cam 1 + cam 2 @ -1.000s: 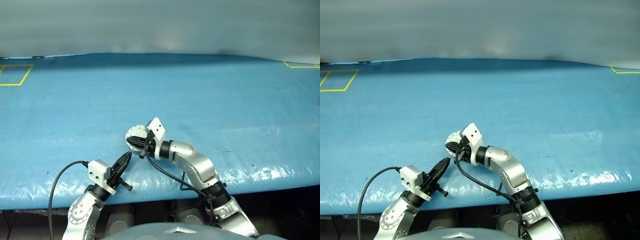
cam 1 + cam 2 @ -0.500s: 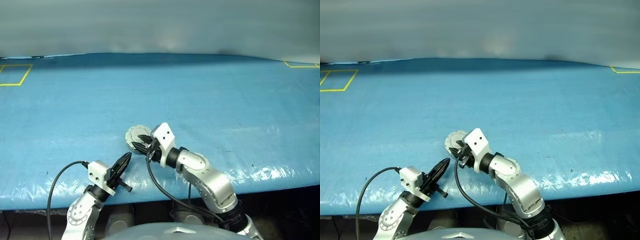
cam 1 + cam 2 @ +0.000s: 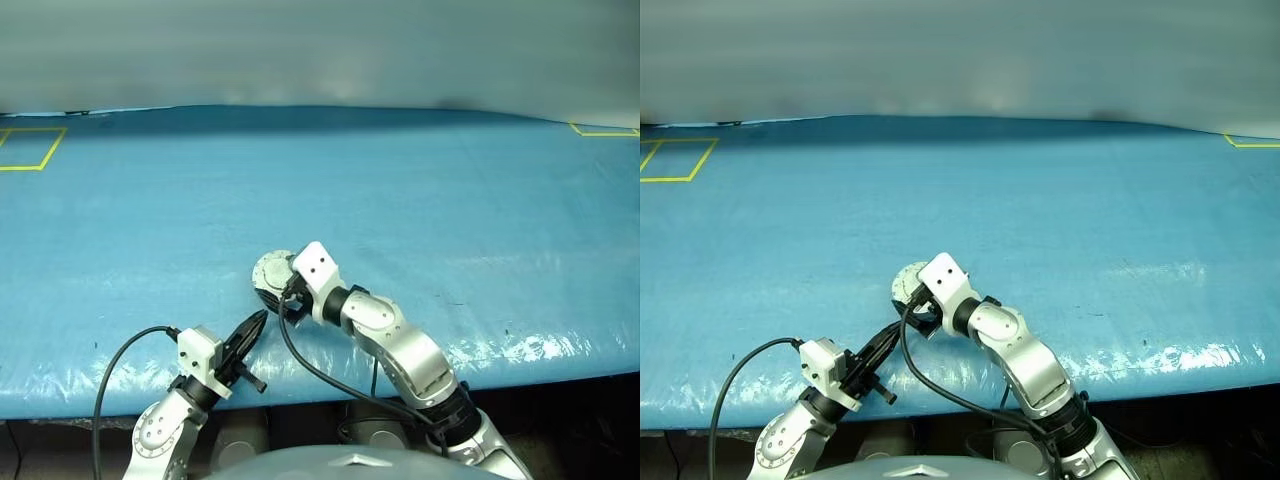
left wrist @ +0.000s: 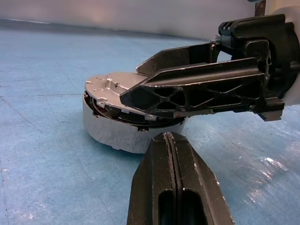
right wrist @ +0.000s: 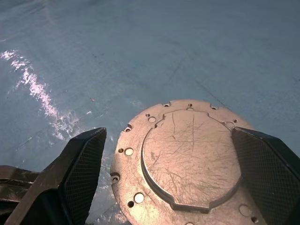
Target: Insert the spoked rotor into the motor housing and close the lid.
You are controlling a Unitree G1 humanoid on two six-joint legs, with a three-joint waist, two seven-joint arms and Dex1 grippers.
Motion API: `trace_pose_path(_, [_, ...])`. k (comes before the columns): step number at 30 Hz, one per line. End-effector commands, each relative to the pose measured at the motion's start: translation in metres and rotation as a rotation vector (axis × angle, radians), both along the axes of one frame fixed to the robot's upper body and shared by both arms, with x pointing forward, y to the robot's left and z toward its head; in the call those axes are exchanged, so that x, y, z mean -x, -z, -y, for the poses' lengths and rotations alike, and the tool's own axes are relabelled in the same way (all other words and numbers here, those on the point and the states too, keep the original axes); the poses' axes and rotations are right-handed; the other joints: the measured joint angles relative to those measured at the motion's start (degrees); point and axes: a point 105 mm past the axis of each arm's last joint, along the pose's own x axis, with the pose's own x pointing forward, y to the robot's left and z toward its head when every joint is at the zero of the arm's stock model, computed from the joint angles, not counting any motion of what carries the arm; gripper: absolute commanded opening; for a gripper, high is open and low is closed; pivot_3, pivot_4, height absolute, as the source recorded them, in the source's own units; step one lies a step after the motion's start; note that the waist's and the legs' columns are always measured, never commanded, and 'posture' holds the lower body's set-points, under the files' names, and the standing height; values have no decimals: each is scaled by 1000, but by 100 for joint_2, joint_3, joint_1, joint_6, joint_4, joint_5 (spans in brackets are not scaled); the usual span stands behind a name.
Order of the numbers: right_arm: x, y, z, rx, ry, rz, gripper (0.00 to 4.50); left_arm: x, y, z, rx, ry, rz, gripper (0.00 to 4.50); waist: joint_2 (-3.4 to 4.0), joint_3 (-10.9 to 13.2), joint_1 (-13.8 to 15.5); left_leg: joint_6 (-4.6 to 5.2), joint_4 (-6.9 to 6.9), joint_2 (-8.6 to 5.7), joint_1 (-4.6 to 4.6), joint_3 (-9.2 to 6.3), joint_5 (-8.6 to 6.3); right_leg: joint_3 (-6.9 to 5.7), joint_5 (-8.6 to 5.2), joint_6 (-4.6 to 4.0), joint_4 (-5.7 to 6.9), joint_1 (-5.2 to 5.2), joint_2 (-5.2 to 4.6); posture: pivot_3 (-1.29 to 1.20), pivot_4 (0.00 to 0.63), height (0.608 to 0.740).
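right gripper spread over the lidded motor housing on the blue table

the short round grey metal motor housing (image 4: 123,131) sits on the blue plastic-covered table (image 3: 420,190), near its front edge. its round grey metal lid (image 5: 187,161), plain outside with a raised centre disc and small holes round the rim, lies tilted on top, a dark gap showing along one side in the left wrist view. the right gripper (image 4: 154,93) hangs just above the lid with its two black fingers (image 5: 77,176) spread wide to either side of it. the left gripper (image 3: 250,333) rests just beside the housing, nearer the table edge, fingers pressed together and holding nothing. yellow tape marks sit at the far corners.
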Motion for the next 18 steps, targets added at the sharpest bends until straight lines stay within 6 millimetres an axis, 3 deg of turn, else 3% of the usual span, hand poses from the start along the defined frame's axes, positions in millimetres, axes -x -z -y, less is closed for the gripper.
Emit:
trace_pose_path(1, [-7,-3,2,-15,37,30,4487,0,-12,2,17,11,45,0,0,0,-1,0,0,0,0,0,0,0,0,0,0,0,0,0,150,740])
trace_pose_path(6, [-8,10,4,28,41,30,4487,0,-12,3,19,23,41,0,0,0,-1,0,-1,0,0,0,0,0,0,-1,0,0,0,0,150,740])
trace_pose_path(12, [-7,14,3,46,29,75,3017,0,-11,4,21,33,33,0,0,0,-1,0,0,0,2,0,0,0,-1,-2,1,1,0,0,150,740])
trace_pose_path(18, [-5,13,0,38,18,89,3021,1,-10,3,20,32,26,0,0,0,-3,0,0,1,2,1,0,0,-2,-3,1,0,1,0,150,740])
